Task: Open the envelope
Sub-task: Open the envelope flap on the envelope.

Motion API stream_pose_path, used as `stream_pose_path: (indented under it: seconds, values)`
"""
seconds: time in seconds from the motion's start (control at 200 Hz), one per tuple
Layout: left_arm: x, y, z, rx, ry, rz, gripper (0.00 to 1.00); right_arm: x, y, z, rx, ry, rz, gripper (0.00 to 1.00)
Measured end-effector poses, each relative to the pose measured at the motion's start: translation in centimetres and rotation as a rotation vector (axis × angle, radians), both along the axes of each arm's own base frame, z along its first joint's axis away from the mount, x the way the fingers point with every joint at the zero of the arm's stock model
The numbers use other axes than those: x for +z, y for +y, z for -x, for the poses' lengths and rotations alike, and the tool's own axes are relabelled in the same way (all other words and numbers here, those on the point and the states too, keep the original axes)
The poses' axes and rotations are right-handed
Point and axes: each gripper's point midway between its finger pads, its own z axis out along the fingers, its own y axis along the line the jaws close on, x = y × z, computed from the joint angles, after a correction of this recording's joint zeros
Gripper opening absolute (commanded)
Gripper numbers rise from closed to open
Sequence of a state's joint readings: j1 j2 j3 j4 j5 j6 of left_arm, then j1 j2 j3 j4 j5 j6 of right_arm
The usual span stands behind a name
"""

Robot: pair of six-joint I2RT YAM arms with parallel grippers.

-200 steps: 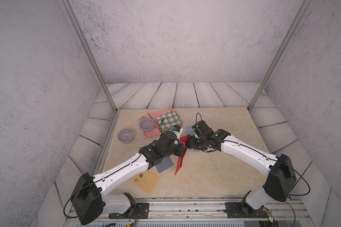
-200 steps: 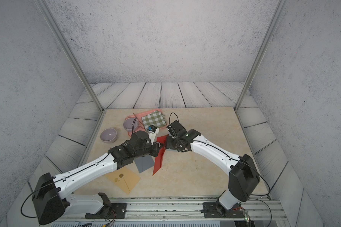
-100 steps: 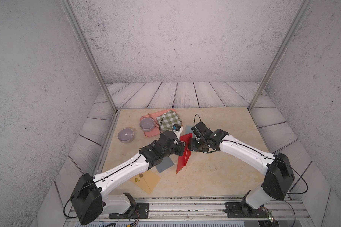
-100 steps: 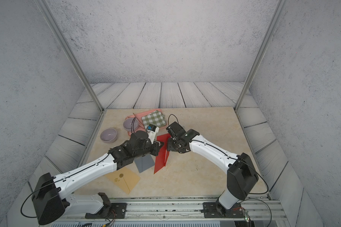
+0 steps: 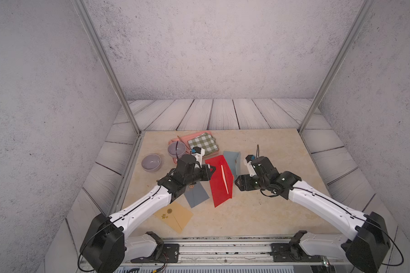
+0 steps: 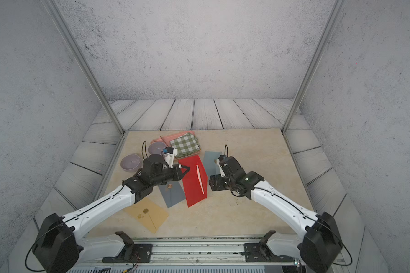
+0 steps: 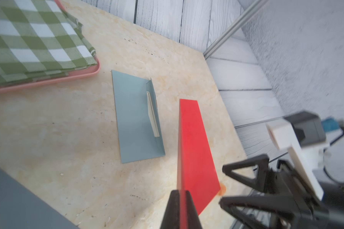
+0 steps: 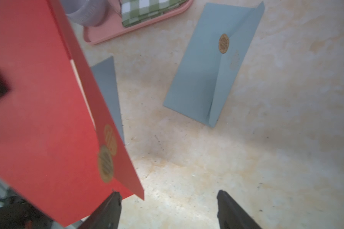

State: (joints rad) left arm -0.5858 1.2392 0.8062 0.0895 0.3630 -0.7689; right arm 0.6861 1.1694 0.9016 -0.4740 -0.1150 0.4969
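In both top views the red envelope (image 5: 219, 182) (image 6: 194, 182) is held up tilted over the middle of the tabletop (image 5: 258, 212), with a white sheet edge showing inside and a grey envelope (image 5: 195, 195) lying just left of it. Left wrist view: the left jaws are clamped tight on the red envelope's (image 7: 195, 150) edge; a pale blue envelope (image 7: 135, 119) lies flat on its far side. Right wrist view: the right jaws stand wide apart, gripping nothing, with the red envelope's loose flap (image 8: 125, 174) just beside them.

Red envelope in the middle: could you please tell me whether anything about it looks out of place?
Yes. The red envelope is tilted up on edge, pinched by the shut left gripper, unlike the tan envelope lying flat. Its flap is open; the right gripper is open beside it.
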Motion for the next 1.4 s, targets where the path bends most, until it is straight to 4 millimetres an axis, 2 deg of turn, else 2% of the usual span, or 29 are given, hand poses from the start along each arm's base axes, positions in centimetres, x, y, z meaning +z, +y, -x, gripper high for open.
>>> stream_pose_path:
  seconds: [0.125, 0.225, 0.37, 0.525, 0.726, 0.816, 0.906, 1.051, 1.136, 1.251, 1.326, 1.401]
  values:
    - [0.7, -0.1, -0.8, 0.007, 0.075, 0.15, 0.0, 0.5, 0.7, 1.6, 0.079, -0.043, -0.098, 0.84]
    - [1.2, -0.9, -0.9, -0.017, 0.128, 0.249, 0.0, 0.5, 1.2, 1.5, 0.109, -0.054, -0.115, 0.8]
    - [2.1, -1.7, -0.6, -0.062, 0.172, 0.329, 0.0, 0.3, 1.0, 0.6, 0.112, -0.055, -0.099, 0.66]
    - [3.1, -2.0, -0.4, -0.084, 0.18, 0.375, 0.0, 1.4, 0.6, -0.5, 0.115, -0.068, -0.148, 0.49]
    - [3.9, -2.2, -0.2, -0.103, 0.18, 0.411, 0.01, 1.8, 1.2, -0.6, 0.146, -0.056, -0.2, 0.33]
    - [4.0, -2.3, -0.1, -0.109, 0.185, 0.416, 0.04, 1.8, 1.3, -0.5, 0.152, -0.051, -0.204, 0.23]
    - [3.8, -2.4, -0.2, -0.108, 0.19, 0.417, 0.09, 2.0, 1.3, -0.6, 0.153, -0.058, -0.204, 0.18]
    - [3.6, -2.4, -0.3, -0.106, 0.202, 0.418, 0.16, 2.2, 1.0, -0.7, 0.149, -0.074, -0.184, 0.04]
    - [3.2, -2.5, -0.3, -0.108, 0.211, 0.415, 0.17, 2.1, 0.6, -0.6, 0.139, -0.072, -0.168, 0.02]
    - [2.6, -2.7, -0.6, -0.109, 0.222, 0.402, 0.3, 2.1, -0.1, -0.6, 0.112, -0.081, -0.14, 0.0]
    - [2.0, -2.8, -0.7, -0.108, 0.232, 0.386, 0.44, 2.1, -0.8, -0.9, 0.083, -0.092, -0.118, 0.0]
    - [1.2, -2.8, -0.9, -0.098, 0.249, 0.354, 0.48, 1.9, -1.9, -1.3, 0.036, -0.101, -0.084, 0.0]
